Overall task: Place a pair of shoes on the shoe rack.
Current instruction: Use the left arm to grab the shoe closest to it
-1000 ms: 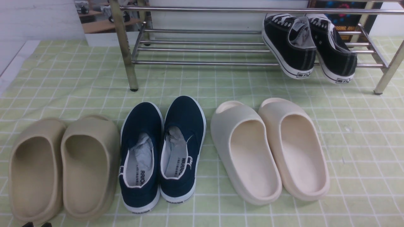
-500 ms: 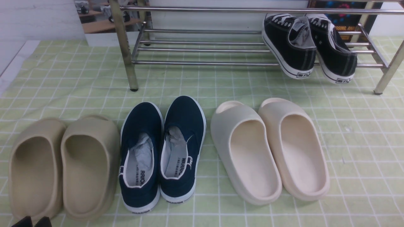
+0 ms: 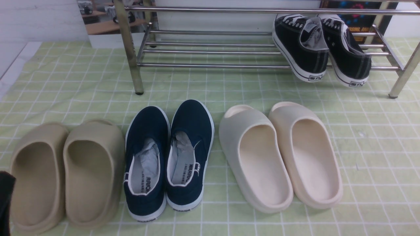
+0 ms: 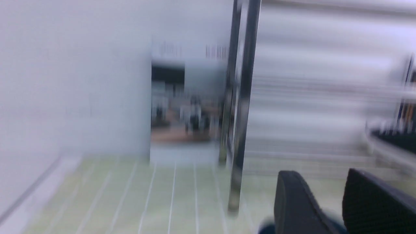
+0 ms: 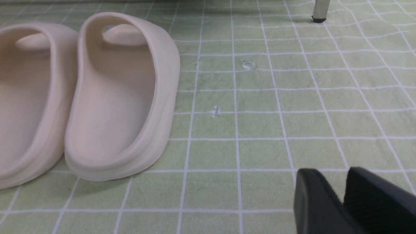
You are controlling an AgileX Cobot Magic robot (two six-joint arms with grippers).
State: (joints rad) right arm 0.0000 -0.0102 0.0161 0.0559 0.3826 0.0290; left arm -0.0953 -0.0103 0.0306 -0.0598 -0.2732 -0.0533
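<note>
The pair of shoes stands side by side on the green checked cloth in the front view, heels toward me: the left shoe (image 3: 144, 157) and the right shoe (image 3: 192, 144), both navy with white soles and grey paper inside. Beyond them is the shoe rack (image 3: 210, 65), its chrome bars bare on the left half. A black part of my left arm (image 3: 5, 196) shows at the lower left edge, beside the beige slides. In the blurred left wrist view my left gripper (image 4: 320, 177) is open and empty, facing a rack leg (image 4: 242, 113). My right gripper (image 5: 328, 174) hangs over bare cloth, tips apart, nothing between them.
Two black lace-up sneakers (image 3: 323, 46) lean on the rack's right end. A beige pair of slides (image 3: 65, 170) lies left of the navy shoes, a cream pair (image 3: 282, 154) right of them. The cream slides (image 5: 120, 97) show left of my right gripper. A rack foot (image 5: 318, 18) stands beyond.
The black part of my left arm has risen and shifted left along the front view's lower left edge. Shoes and slides have not moved.
</note>
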